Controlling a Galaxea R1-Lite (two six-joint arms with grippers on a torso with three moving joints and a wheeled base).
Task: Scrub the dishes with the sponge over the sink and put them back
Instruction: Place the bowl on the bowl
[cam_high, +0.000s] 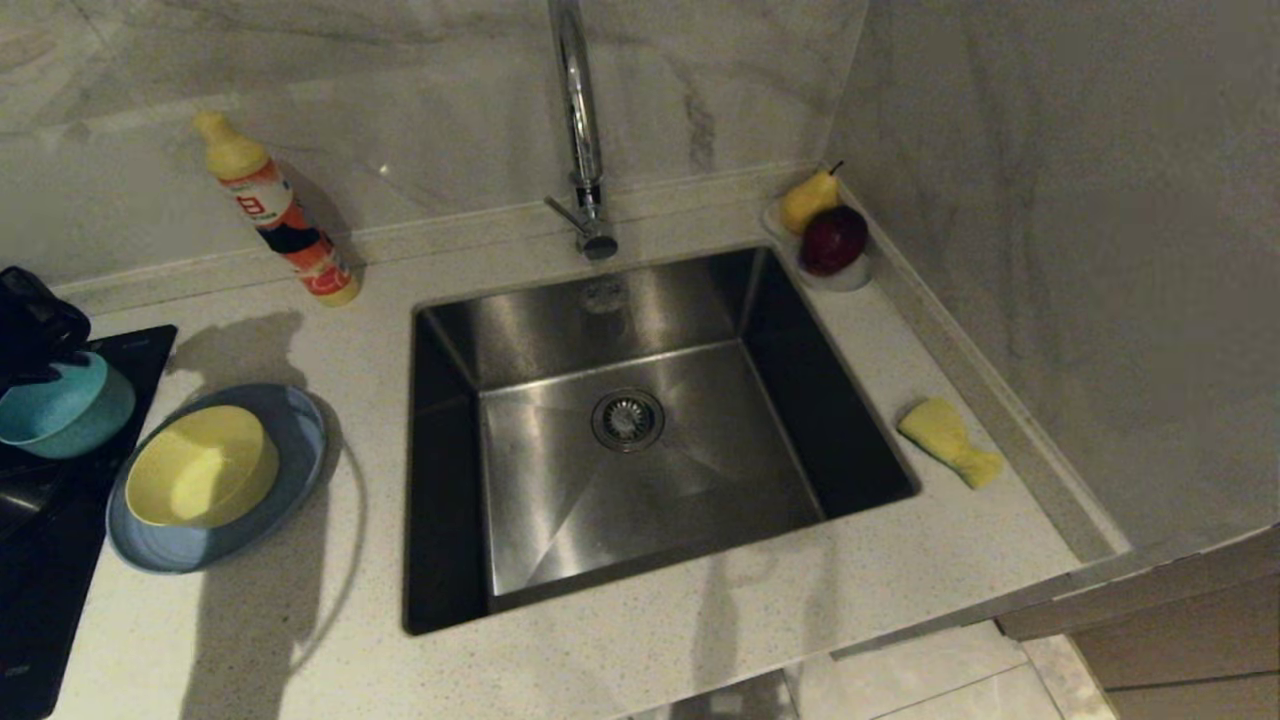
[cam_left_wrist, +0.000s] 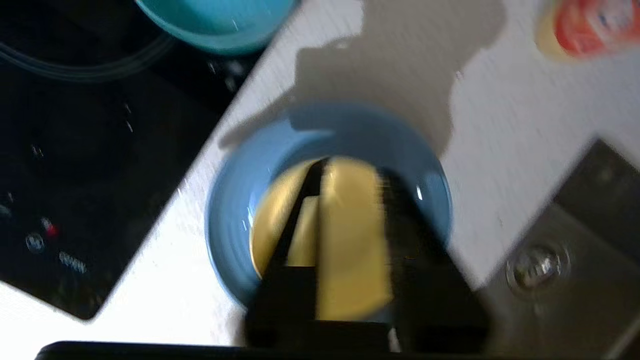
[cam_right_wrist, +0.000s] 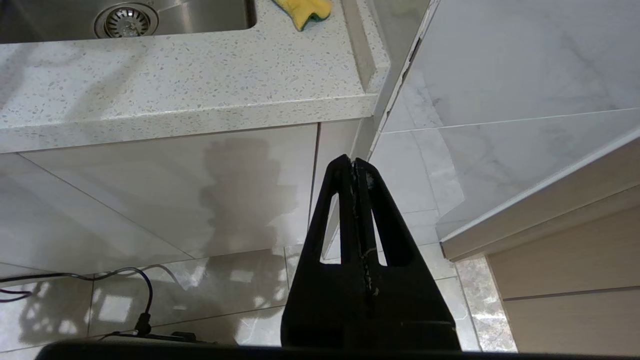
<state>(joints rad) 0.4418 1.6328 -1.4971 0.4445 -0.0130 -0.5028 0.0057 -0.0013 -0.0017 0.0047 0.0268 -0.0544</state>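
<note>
On the worktop left of the sink (cam_high: 560, 500) a yellow bowl (cam_high: 200, 465) sits inside the periwinkle plate (cam_high: 290, 430). Further left, a teal bowl (cam_high: 60, 405) rests tilted on the black cooktop. My left gripper (cam_high: 40, 335) hangs at the far left edge, just above the teal bowl. In the left wrist view my left gripper (cam_left_wrist: 350, 170) stands open above the yellow bowl (cam_left_wrist: 350, 240) and the plate (cam_left_wrist: 235, 210), holding nothing. The sponge (cam_high: 950, 440) lies on the counter right of the sink. My right gripper (cam_right_wrist: 354, 161) is parked below the counter edge, shut and empty.
A detergent bottle (cam_high: 275, 215) stands behind the plate. The tall faucet (cam_high: 580, 120) rises behind the sink. A clear dish holds a pear (cam_high: 808, 198) and a red apple (cam_high: 833, 240) at the back right corner. A marble wall closes the right side. The cooktop (cam_high: 60, 560) fills the left edge.
</note>
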